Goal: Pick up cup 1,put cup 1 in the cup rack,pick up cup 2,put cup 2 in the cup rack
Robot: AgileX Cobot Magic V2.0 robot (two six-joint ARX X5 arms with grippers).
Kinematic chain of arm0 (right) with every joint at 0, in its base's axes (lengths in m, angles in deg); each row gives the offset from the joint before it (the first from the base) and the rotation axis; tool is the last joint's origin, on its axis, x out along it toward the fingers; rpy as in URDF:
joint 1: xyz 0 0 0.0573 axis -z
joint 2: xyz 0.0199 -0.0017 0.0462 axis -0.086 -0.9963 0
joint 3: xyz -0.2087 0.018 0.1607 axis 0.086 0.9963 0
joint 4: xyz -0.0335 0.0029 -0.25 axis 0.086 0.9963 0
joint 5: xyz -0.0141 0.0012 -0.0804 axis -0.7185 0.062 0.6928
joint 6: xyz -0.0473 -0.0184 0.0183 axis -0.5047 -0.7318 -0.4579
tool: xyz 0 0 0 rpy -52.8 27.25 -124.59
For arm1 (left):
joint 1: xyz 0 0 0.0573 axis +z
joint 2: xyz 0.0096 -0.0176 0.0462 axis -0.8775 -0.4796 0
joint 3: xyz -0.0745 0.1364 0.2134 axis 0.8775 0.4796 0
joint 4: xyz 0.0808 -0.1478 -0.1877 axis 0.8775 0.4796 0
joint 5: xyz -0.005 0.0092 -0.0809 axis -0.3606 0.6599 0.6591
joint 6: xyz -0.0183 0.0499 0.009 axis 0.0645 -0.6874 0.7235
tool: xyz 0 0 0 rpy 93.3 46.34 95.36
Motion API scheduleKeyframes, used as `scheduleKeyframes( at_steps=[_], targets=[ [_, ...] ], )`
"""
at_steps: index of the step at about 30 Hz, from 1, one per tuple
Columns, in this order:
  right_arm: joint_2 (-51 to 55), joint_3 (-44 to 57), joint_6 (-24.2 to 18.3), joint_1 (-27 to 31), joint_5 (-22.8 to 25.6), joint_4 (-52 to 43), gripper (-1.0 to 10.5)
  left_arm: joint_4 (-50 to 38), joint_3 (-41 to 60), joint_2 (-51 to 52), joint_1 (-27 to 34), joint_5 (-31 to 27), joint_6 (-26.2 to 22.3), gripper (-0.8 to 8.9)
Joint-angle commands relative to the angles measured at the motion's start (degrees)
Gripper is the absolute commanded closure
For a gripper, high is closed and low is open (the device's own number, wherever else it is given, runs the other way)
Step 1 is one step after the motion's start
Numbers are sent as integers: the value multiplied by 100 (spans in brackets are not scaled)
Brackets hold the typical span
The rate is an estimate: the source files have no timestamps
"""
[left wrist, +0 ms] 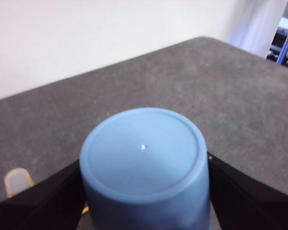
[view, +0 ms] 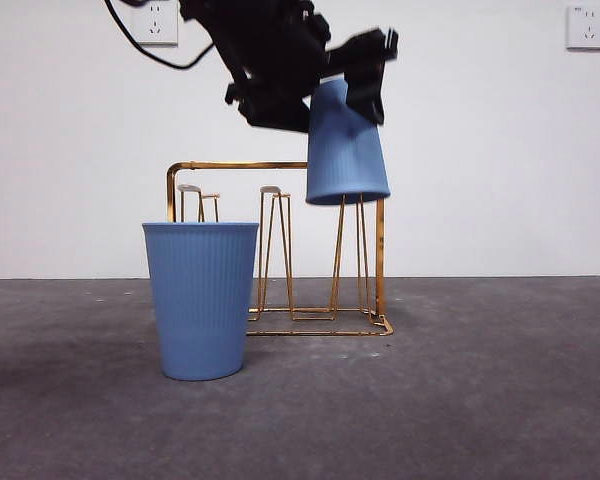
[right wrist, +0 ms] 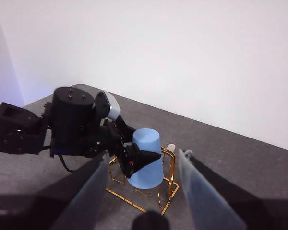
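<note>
Left gripper [view: 348, 75] clamped on an upturned blue cup [view: 347, 145], jaws pressed to either side near its closed base. Held mouth-down and slightly tilted above the right end of the cup rack [view: 280, 250], rim hanging just over the tall right-hand hairpin pegs. Second blue cup [view: 201, 298] upright on the table [view: 500, 380], nearer than the rack and across its left end.

Likely trouble: with that tilt, rim catching a peg tip instead of sliding over it, nudging or tipping the light wire rack. Release too high, and probably a bounce off the peg.

Right gripper [right wrist: 144, 191] waiting well back, jaws apart, nothing between them.

Hard to make out: peg tip under the cup mouth hidden from the front; left wrist view filled by the cup's base, rack nearly unseen; left pegs partly behind the standing cup.
</note>
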Motion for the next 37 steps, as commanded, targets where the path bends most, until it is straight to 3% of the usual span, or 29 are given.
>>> scheduleKeyframes(
  at_steps=[1,27,37],
  targets=[
    [-2,26,-20,-2,24,-4,696,-140,4,-168,4,-13,46,820],
    [-7,28,-131,-2,26,208,698,17,4,-1115,-85,-81,389,820],
    [-13,28,-216,-2,26,212,698,96,4,-1215,-415,-525,337,820]
  ],
)
